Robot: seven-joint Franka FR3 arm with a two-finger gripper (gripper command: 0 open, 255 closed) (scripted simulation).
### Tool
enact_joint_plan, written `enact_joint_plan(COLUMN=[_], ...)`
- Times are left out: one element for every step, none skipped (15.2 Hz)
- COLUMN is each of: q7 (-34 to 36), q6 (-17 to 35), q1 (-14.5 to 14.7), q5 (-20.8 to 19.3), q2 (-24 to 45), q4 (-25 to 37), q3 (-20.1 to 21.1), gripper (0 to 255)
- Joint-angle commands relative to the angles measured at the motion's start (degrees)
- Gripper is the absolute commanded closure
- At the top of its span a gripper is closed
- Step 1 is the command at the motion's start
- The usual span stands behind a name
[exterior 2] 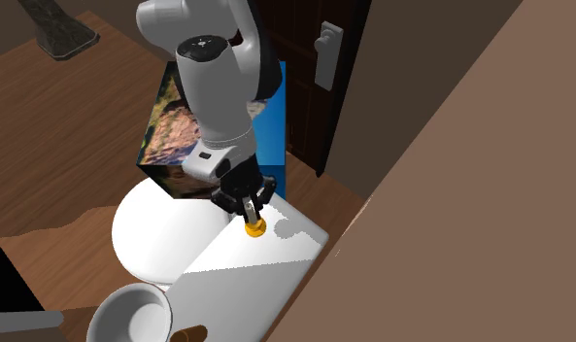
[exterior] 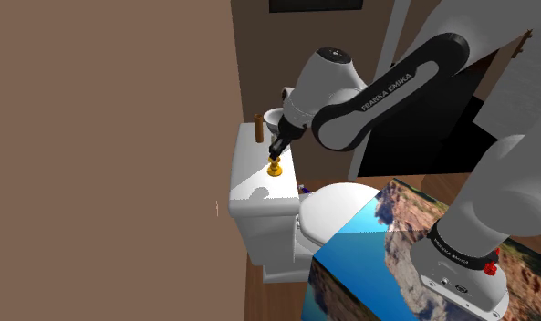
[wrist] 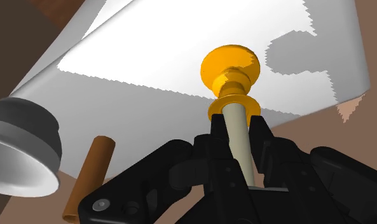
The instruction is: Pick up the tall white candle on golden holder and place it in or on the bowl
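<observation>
Clamped both black fingers [wrist: 263,137] of the gripper [wrist: 239,132] on the pale stem of the candle [wrist: 236,121], just behind its golden holder [wrist: 231,67]. Held it tilted, holder end down, over the white toilet tank lid [wrist: 149,63], toward the end nearer the stand. Could not tell whether the holder's foot touched the lid or hung just above it. Threw a shadow onto the lid a little aside of the holder. Saw the pale bowl [wrist: 15,149] by the lid's far end, well apart from the candle, with a brown cylinder [wrist: 91,175] just beside it, upright in the shoulder view. Reached in from the picture-covered box [exterior: 378,260], set close against the white toilet seat cover [exterior: 337,205].
</observation>
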Motion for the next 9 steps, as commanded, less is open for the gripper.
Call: enact_joint_plan(q7=[-0.48,-0.73,-0.97,-1.18,-1.37,-1.54,-1.7,-1.85,-1.99], q6=[-1.8,-2.73,-3.66,-4.58,-5.5,-6.42,-7.33,-8.24,-9.15], q1=[0.47,0.67,0.84,0.99,1.14,1.27,1.38,1.49,1.58], q5=[0.73,1.03,1.31,1.56,1.78,1.97,2.15,2.31,2.45], q2=[-1.38,-2.03,-2.67,-3.29,-3.89,-4.47,-5.04,-5.58,-6.12], q4=[0.41,0.69,0.99,1.3,1.63,1.96,2.32,2.68,3.06], q3=[-0.3,-0.48,-0.65,-0.81,-0.96,-1.11,-1.25,-1.37,-1.5], gripper=[255,255,255,255,255,255,255,255,255])
